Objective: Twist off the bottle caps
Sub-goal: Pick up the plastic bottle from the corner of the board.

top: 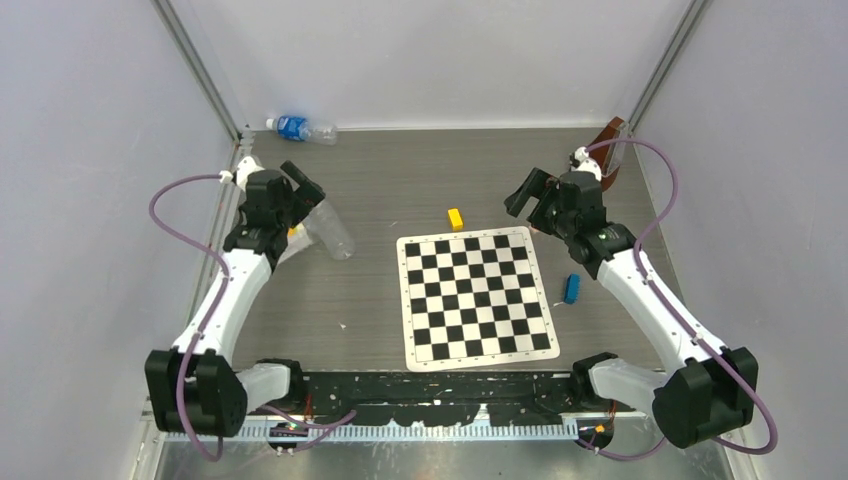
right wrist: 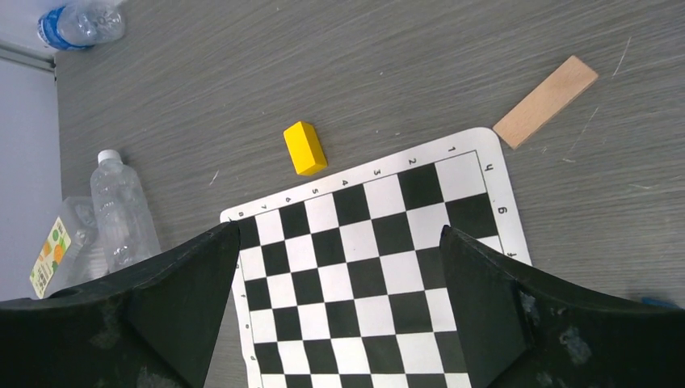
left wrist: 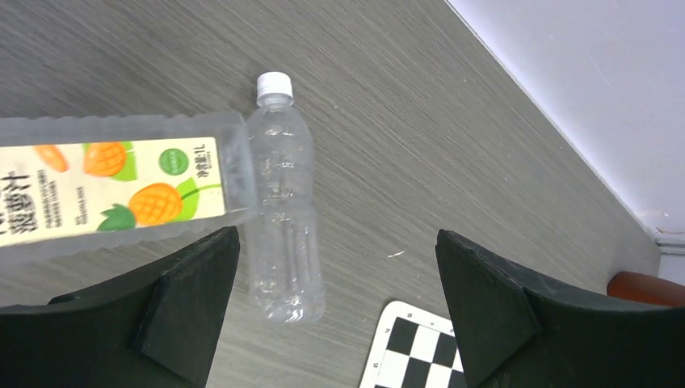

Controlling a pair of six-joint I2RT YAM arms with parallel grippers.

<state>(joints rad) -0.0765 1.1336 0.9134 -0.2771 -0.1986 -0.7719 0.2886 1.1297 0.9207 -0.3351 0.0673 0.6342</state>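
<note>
Three bottles lie on the grey table. The slim clear bottle carries a white cap; next to it is the wider bottle with a pineapple label, its cap out of view. My left gripper hovers open above the slim bottle's cap end, holding nothing. Seen from above, the slim bottle is just right of the left gripper. The blue-labelled bottle lies at the back wall, cap pointing left. My right gripper stands open and empty behind the chessboard's back right corner.
A yellow block sits behind the chessboard and a blue block at its right edge. A wooden slat lies near the board's corner. A brown object leans in the back right corner. Walls enclose three sides.
</note>
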